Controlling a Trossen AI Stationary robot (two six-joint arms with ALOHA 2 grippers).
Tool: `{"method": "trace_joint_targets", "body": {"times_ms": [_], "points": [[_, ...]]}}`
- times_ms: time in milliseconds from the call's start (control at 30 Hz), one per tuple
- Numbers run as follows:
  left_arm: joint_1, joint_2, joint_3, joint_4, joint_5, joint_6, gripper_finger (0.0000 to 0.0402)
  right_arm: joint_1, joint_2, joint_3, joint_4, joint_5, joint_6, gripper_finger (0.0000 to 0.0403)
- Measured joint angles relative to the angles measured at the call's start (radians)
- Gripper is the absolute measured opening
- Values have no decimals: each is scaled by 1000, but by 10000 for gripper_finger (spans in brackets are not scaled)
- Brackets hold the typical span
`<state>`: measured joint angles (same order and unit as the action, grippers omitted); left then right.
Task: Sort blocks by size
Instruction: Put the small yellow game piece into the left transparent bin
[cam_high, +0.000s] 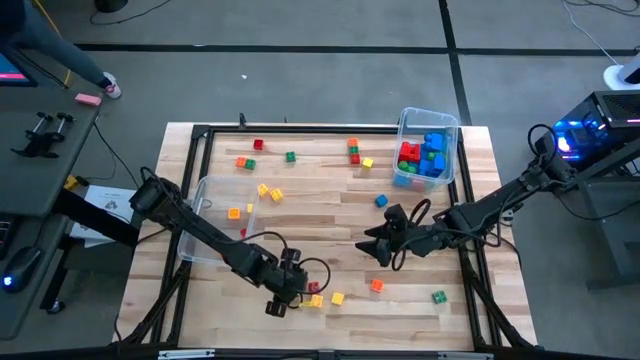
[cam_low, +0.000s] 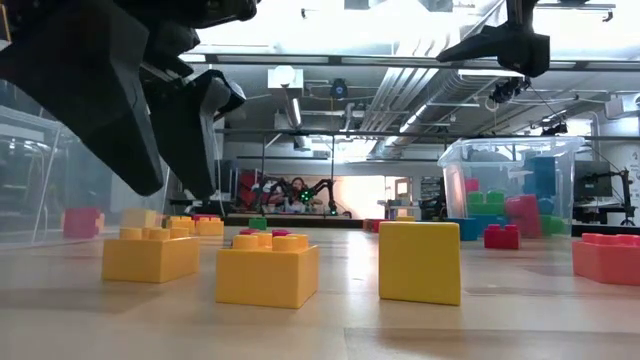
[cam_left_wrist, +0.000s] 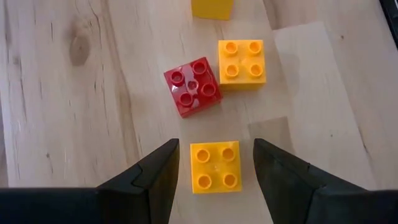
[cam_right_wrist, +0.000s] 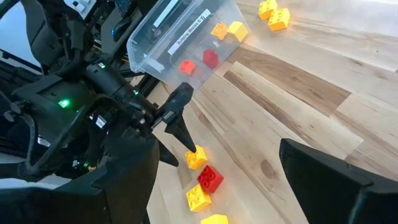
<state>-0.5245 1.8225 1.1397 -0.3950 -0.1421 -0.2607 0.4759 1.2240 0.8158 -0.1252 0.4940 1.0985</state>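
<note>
My left gripper (cam_high: 283, 300) is open near the table's front edge, fingers pointing down. In the left wrist view (cam_left_wrist: 216, 149) its fingers stand on either side of a yellow four-stud block (cam_left_wrist: 215, 165) that lies flat on the table, with a gap on each side. Just beyond it lie a red block (cam_left_wrist: 192, 86) and another yellow block (cam_left_wrist: 242, 64). In the low view the fingers (cam_low: 195, 130) hang above the table. My right gripper (cam_high: 378, 248) is open and empty above the table's middle right. Several more blocks lie scattered over the table.
A clear bin (cam_high: 218, 215) at the left holds a few small cubes. A clear bin (cam_high: 428, 148) at the far right holds larger red, blue and green bricks. Loose blocks lie at the far side (cam_high: 290, 156), the middle (cam_high: 381, 200) and the front right (cam_high: 438, 296).
</note>
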Motion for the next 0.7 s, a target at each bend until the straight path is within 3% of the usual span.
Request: {"method": "trace_joint_targets", "body": {"times_ms": [700], "points": [[7,63,2,3,24,-1,193,0,0,0,-14,-35,2,328]]}}
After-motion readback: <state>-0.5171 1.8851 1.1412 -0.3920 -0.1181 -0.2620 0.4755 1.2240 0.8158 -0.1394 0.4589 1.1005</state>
